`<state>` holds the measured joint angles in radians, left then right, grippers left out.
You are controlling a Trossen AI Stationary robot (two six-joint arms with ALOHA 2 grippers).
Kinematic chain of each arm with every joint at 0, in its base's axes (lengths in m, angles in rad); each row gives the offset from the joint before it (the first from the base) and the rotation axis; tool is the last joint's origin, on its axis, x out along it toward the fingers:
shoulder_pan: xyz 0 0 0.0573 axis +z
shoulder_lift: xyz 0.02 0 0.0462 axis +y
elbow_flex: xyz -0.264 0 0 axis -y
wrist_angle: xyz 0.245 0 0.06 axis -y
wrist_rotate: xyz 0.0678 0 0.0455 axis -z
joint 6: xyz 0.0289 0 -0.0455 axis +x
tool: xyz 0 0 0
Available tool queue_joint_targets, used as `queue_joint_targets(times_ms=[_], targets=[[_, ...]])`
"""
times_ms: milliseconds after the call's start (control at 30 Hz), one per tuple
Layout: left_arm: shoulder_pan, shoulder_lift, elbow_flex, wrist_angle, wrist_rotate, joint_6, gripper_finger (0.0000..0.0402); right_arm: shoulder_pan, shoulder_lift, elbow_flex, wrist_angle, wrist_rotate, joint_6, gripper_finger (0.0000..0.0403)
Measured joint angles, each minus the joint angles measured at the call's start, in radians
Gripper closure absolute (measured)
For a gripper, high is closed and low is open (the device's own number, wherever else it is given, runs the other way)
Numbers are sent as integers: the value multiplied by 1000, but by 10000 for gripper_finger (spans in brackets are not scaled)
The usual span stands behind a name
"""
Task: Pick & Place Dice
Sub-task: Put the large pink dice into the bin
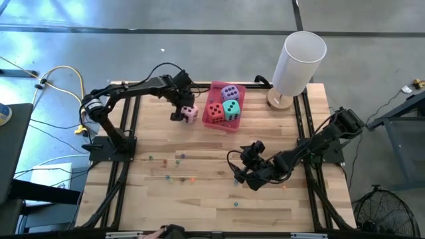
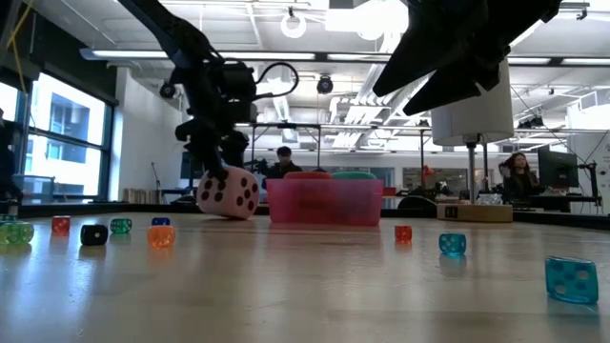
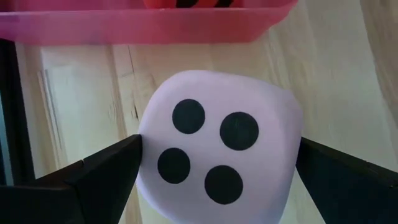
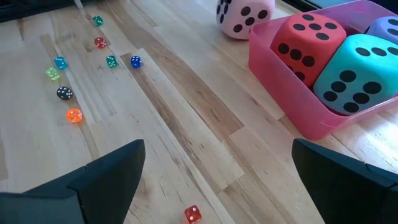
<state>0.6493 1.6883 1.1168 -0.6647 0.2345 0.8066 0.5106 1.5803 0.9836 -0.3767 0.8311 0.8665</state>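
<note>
The left gripper (image 1: 180, 111) stands with its fingers (image 3: 99, 177) spread wide on either side of the pink die (image 1: 190, 113), which sits between them on the surface (image 1: 199, 199), slightly tilted in the low view. One dark finger meets the die's side in the left wrist view; the other shows a thin gap, so a firm pinch cannot be told. Just beyond the fingertips lies the pink tray (image 1: 240, 88), its near wall close to the die but apart from it. Inside the tray, past the fingers, the red die (image 1: 214, 112), the teal die (image 1: 231, 109) and the purple die (image 1: 230, 92) sit packed together.

The right gripper (image 1: 244, 174) hangs above bare wood, well apart from the tray, its fingers (image 4: 106, 180) spread and holding nothing. Ahead of them the surface lies open, dotted only with tiny coloured dice (image 4: 73, 116). A white cylinder (image 1: 298, 63) stands near the far edge, beside the tray.
</note>
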Motion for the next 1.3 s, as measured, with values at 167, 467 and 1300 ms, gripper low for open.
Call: queue_joint_targets(times_ms=[167,467,1300], targets=[[21,32,1,-2,19,-12,1,0,0,0,0,0,-2,5],[63,52,1,4,30,-7,2,0,0,0,-1,6,-7,5],[186,22,-2,21,276,-35,80,0,0,0,-8,8,-30,5]])
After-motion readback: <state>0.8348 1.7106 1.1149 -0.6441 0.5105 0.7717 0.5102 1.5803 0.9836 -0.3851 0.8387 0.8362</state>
